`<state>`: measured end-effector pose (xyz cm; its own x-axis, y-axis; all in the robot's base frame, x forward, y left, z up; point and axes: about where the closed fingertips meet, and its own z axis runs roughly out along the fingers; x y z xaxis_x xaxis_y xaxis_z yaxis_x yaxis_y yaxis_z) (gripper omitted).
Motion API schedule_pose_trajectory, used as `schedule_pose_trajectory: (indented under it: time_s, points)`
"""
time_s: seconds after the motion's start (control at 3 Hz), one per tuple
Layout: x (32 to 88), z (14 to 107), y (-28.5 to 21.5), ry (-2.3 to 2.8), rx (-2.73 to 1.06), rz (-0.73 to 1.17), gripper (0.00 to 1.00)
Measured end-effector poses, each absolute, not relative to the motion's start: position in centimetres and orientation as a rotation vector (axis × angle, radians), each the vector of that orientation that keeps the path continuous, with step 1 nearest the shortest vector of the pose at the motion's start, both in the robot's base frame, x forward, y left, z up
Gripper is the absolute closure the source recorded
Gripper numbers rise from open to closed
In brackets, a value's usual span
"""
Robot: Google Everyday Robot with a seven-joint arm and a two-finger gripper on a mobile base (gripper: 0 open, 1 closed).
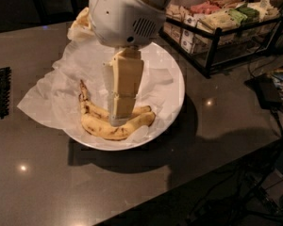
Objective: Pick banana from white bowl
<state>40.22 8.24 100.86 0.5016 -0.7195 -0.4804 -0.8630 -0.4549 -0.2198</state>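
Observation:
The white bowl [177, 86] stands mid-table, lined with crumpled white paper. Two bananas lie at its front. The slimmer banana [92, 108] has brown blotches and a long dark stem pointing up-left; it lies behind a plumper yellow banana [111, 130]. My gripper [119, 120] slants down from the big white wrist housing [125, 13]. Its tip is well above the bananas' middle. It hides the middle of the slimmer banana. It is wide open: one finger shows as a cream column, the other at the upper left.
A black wire rack [217, 32] with snack packets stands at the back right. A black mat [0, 93] lies at the left edge. Cables [269, 93] lie at the right, near the table's front-right edge.

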Motion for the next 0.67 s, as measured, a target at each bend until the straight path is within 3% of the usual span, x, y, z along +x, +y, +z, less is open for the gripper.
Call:
schedule_pose_trajectory:
  time_s: [0.67]
  points:
    - [40.36, 100.58, 8.08, 1.311, -2.284, 0.454, 0.00]
